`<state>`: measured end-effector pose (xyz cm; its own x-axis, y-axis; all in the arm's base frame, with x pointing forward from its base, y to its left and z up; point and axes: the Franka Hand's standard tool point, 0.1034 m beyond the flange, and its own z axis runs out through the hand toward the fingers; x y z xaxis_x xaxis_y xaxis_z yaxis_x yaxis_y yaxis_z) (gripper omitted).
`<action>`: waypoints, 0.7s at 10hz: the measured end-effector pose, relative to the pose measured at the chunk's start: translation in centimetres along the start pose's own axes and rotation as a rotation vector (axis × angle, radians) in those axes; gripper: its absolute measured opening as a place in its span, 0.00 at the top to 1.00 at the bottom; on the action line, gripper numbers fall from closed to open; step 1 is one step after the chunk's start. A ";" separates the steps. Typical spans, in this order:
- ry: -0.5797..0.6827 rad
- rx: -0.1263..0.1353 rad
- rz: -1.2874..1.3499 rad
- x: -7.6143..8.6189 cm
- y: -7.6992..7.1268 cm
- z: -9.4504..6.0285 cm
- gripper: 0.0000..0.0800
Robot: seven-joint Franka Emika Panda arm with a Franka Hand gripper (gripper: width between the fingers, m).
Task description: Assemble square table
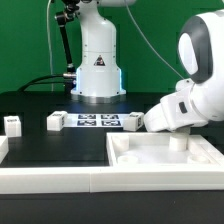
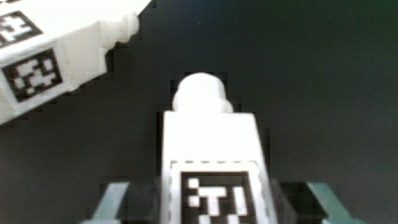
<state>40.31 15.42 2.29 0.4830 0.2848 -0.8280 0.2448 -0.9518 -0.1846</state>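
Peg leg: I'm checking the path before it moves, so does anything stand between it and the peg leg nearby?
Nothing visible does. In the wrist view only bare black table lies between the peg leg at its rounded tip and another peg leg at its tagged side. The pincer straddles the leg.

A robotics lab. A white robot arm (image 1: pixel 97 55) stands on a black bench (image 1: pixel 30 105), near the marker board (image 1: pixel 97 121) of printed tags.

The hand (image 2: pixel 215 200) grips the leg (image 2: pixel 210 130), though the fingers (image 2: pixel 118 198) are cropped and the arm (image 1: pixel 195 90) hides it from outside.
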 end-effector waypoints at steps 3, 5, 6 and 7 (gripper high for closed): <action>0.014 0.038 -0.020 -2.2 0.3 -2.4 0.64; 0.032 0.036 -0.020 -1.8 0.3 -2.4 0.64; 0.052 0.036 -0.020 -1.5 0.3 -2.5 0.64; 0.150 0.029 -0.024 -0.6 0.7 -3.3 0.64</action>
<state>42.95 14.96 4.43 0.5980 0.3188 -0.7354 0.2339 -0.9470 -0.2203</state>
